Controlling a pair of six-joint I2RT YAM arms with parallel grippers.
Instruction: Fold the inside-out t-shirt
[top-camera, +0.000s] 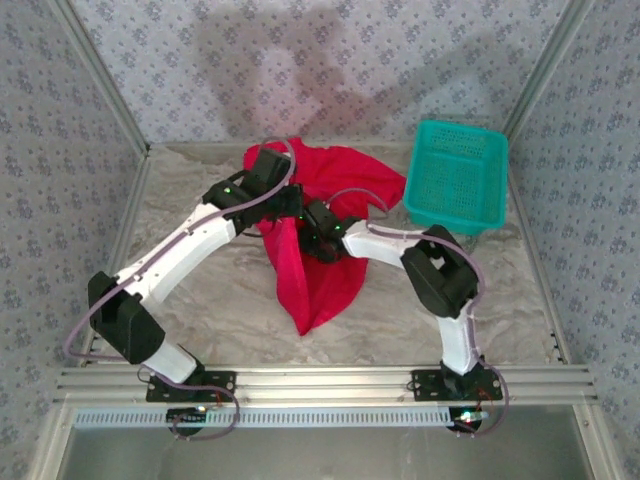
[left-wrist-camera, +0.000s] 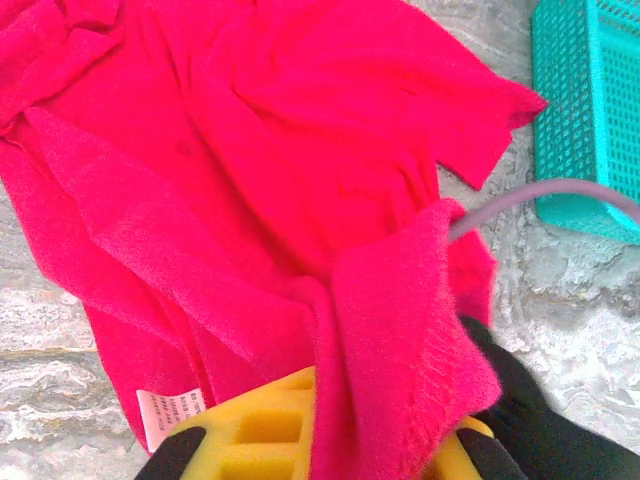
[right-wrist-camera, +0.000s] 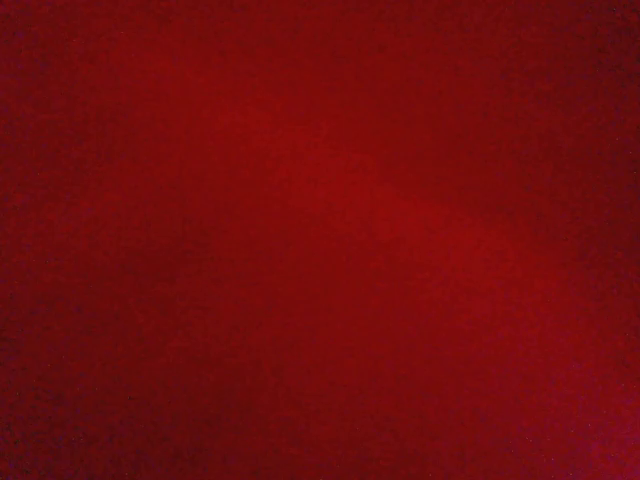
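1. Left tool (left-wrist-camera: 335, 445) is clenched on a raised fold of the red t-shirt (top-camera: 318, 290), probably to lift and spread it.
2. The shirt lies bunched mid-bench (top-camera: 200, 310), its white tag (left-wrist-camera: 170, 412) exposed.
3. Right tool (top-camera: 314, 235) is smothered in cloth, so I cannot tell its grip.
4. Teal mesh basket (top-camera: 458, 178) stands close beside the shirt.

— Where did we find the t-shirt (top-camera: 315, 260)?
— We found it bunched on the table (top-camera: 230, 300), near the middle, stretching from the far side toward the near edge.
— And the basket (top-camera: 457, 175)?
— It stood to the right, in the far right corner, near the t-shirt's far right part.
— And the grippers?
— We saw the left gripper (top-camera: 283, 203) at the t-shirt's far left part. The right gripper (top-camera: 318, 235) was just right of it, over the middle. The tag (left-wrist-camera: 168, 412) lay at the cloth's edge beside the left fingers (left-wrist-camera: 213, 440).
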